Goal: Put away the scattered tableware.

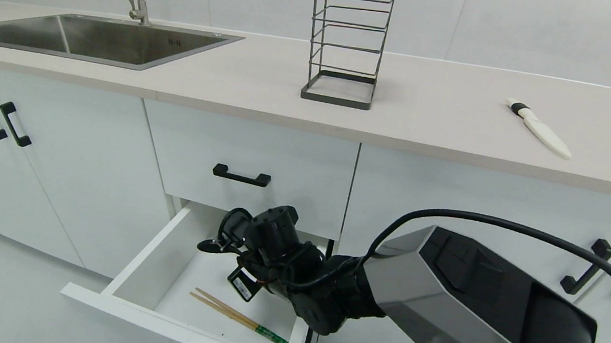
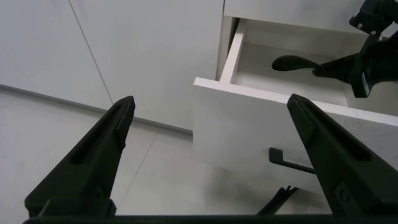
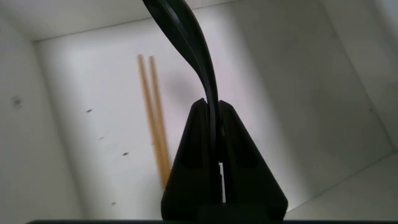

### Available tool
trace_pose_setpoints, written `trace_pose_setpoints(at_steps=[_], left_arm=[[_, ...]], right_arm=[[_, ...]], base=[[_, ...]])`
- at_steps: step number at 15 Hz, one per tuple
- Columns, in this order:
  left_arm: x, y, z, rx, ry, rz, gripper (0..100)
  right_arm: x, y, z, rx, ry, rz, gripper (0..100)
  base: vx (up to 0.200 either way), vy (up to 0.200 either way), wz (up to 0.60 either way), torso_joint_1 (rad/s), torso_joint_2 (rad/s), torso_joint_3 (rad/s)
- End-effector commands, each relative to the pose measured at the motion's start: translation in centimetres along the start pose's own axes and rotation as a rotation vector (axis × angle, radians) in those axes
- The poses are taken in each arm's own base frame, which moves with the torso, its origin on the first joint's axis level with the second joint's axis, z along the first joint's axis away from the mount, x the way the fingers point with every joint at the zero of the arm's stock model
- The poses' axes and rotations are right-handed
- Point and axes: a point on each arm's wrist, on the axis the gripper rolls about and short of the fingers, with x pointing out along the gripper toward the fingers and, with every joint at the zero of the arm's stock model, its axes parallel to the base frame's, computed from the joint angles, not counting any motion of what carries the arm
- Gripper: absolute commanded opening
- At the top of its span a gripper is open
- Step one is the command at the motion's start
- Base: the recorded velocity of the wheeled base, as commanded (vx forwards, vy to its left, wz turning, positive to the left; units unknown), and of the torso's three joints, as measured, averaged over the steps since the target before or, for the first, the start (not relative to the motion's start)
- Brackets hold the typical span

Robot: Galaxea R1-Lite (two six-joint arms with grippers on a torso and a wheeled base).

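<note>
- Right gripper (image 1: 227,241) hangs over the open drawer (image 1: 141,259), fingers clamped tight on the handle of a black spoon (image 1: 209,246).
- In the right wrist view the pads (image 3: 200,124) pinch the thin handle edge-on, with no gap showing. The spoon (image 3: 186,43) juts out past the tips, bowl end leading.
- Here's the relation that counts: the spoon is above the white drawer floor, clear of it, inside the walls. Its long axis runs roughly level, bowl toward the robot's left.
- So the way home looks to be straight down, then let go.
- Chopsticks (image 1: 234,313) lie flat on the floor below, nearer the drawer's front. The wrist view shows them (image 3: 153,118) just off to one side of the spoon's line, so a drop should miss them.
- The spoon looks glossy, slim and curved. It could slide when it lands.
- Left gripper (image 2: 211,104) is wide open and holds nothing, low in front of the drawer front, looking slightly down toward the spoon (image 2: 292,62).
- A white knife (image 1: 540,129) with a black band waits on the counter (image 1: 433,111), far right, lying slantwise. The right arm is the nearer one for it.
</note>
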Motion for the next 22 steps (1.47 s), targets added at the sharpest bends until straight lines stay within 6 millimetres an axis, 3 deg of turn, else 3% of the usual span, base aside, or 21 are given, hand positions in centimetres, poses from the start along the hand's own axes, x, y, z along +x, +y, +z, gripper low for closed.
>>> trace_pose_setpoints(at_steps=[1, 7, 12, 22], left_arm=[[0.0, 0.0, 0.0, 0.0, 0.001, 0.0, 100], [0.0, 0.0, 0.0, 0.0, 0.001, 0.0, 100], [0.0, 0.0, 0.0, 0.0, 0.001, -0.002, 100], [0.0, 0.0, 0.0, 0.0, 0.001, 0.0, 100]], right_arm=[[0.3, 0.0, -0.2, -0.001, 0.002, -0.001, 0], [2.7, 0.7, -2.7, 0.007, 0.059, 0.013, 0], [4.3, 1.1, -3.4, 0.007, 0.051, 0.019, 0], [4.7, 1.9, -3.6, -0.004, 0.05, 0.056, 0]], base=[[0.0, 0.0, 0.0, 0.0, 0.0, 0.0], [0.0, 0.0, 0.0, -0.001, 0.0, 0.008], [0.0, 0.0, 0.0, 0.0, 0.0, 0.0], [0.0, 0.0, 0.0, 0.0, 0.0, 0.0]])
